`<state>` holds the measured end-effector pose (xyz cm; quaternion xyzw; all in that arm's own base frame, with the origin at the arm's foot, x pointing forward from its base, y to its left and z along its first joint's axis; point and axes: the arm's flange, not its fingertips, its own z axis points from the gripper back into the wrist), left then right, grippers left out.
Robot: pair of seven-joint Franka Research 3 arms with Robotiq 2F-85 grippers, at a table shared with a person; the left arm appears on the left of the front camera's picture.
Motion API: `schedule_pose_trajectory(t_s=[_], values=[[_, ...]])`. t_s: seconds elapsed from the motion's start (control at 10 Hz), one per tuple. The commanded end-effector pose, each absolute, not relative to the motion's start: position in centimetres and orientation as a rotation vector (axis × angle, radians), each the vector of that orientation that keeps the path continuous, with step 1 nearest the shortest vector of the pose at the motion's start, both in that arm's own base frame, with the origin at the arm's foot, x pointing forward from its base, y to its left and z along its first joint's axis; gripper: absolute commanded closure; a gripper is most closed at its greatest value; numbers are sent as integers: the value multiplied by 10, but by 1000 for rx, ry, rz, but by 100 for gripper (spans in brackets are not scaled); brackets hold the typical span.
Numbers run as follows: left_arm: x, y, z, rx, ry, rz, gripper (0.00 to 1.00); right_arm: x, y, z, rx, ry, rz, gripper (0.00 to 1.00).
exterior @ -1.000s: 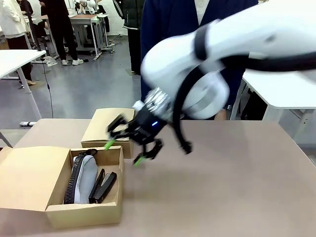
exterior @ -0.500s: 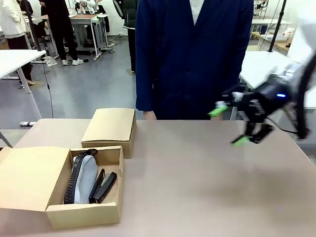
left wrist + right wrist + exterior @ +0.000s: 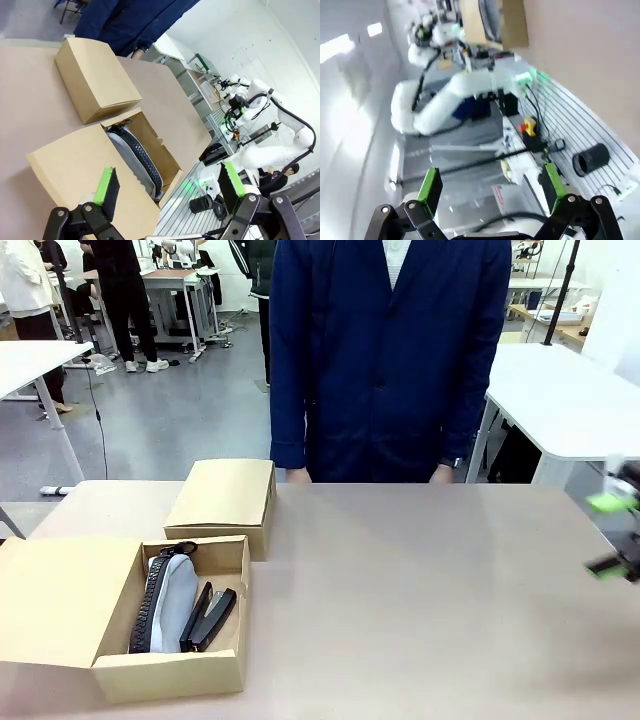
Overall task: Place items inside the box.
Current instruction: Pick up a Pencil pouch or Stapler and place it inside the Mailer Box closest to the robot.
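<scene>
The open box (image 3: 170,665) sits near-left on the bench (image 3: 420,600); inside, the grey pouch (image 3: 172,598) and black stapler (image 3: 209,618) lie lengthwise, running near to far. Both end effectors, left (image 3: 170,187) and right (image 3: 612,535), gape wide, empty.

Closed cardboard box (image 3: 222,502) on table (image 3: 420,590).

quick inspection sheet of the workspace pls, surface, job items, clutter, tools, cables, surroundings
surface: brown table, bare right of the boxes
job's things: open box holding grey pouch and black stapler
clutter: closed box behind the open one
grippers: left tool open, holding nothing; right tool open, holding nothing, at the table's right edge
cables: nothing seen on the table
surroundings: person in navy coat at far side; white tables behind
</scene>
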<state>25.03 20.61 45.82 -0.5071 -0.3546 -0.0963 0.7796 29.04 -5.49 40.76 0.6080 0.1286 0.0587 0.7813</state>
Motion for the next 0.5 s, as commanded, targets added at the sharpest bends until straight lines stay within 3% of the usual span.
schedule_pose_trajectory(t_s=[0.0, 0.1, 0.4], values=[[250, 205, 459, -1108, -795, -221, 0, 261, -70, 378, 1365, 248, 145, 0], [250, 205, 459, -1108, -795, -221, 0, 290, -55, 408, 1313, 278, 127, 0], [250, 205, 459, -1108, -795, -221, 0, 290, -55, 408, 1313, 278, 127, 0]])
